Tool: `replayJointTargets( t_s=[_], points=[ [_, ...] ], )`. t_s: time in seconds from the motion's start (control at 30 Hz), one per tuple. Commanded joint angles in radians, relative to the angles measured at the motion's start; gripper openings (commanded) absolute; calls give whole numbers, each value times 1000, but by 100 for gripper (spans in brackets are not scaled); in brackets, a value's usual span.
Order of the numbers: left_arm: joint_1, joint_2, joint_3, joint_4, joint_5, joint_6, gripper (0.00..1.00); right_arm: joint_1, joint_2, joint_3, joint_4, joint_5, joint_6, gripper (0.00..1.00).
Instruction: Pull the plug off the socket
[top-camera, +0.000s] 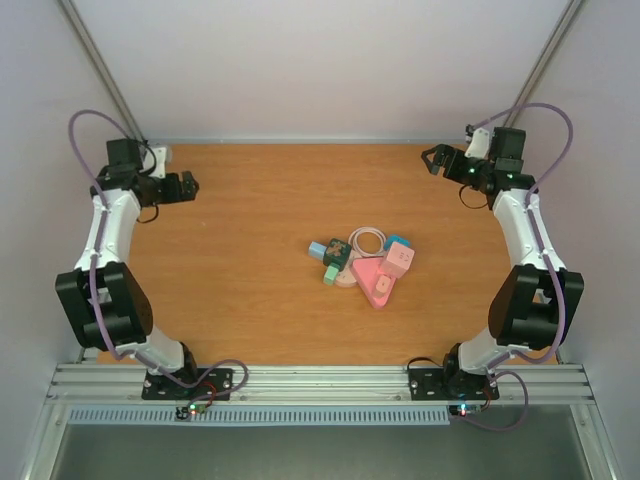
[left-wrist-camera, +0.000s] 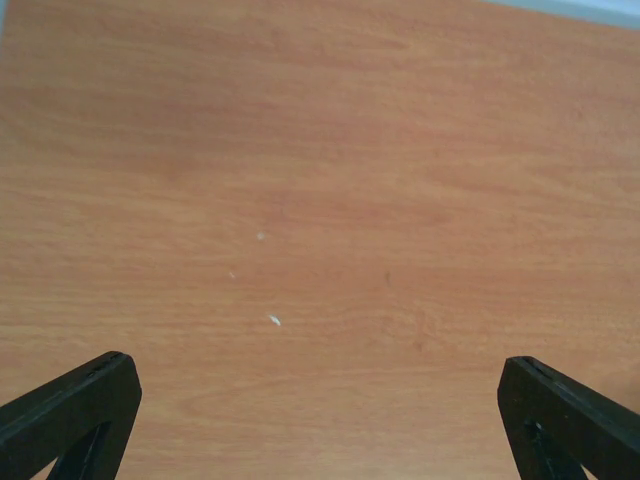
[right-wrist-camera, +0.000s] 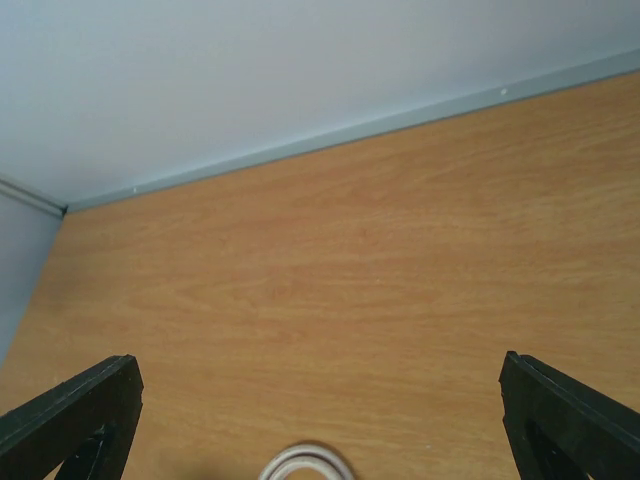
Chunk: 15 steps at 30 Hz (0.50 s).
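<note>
In the top view a small cluster lies at the table's middle. A pink wedge-shaped socket (top-camera: 375, 281) has a pink square plug (top-camera: 399, 259) against its upper right corner, and I cannot tell how deep it sits. A coiled pale cable (top-camera: 367, 240) lies just behind them, and its loop (right-wrist-camera: 305, 463) shows at the bottom edge of the right wrist view. My left gripper (top-camera: 190, 186) (left-wrist-camera: 315, 370) is open at the far left over bare wood. At the far right my right gripper (top-camera: 432, 160) (right-wrist-camera: 315, 368) is also open, holding nothing.
Teal and green block pieces (top-camera: 328, 256) lie to the left of the socket, touching the cluster. The back wall (right-wrist-camera: 250, 70) runs along the table's far edge. An aluminium rail (top-camera: 320, 382) carries both arm bases at the near edge.
</note>
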Motion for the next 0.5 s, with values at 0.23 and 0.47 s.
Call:
replayJointTargets(
  t_s=[0.23,0.47],
  points=[
    [-111,-173,-251,186,-74,-48,100,175,-76,-2,-144,-7,-233,99],
    [-136,-267,-341,248,-77,-9,100,326,-81,30,-246,23,-380,99]
  ],
)
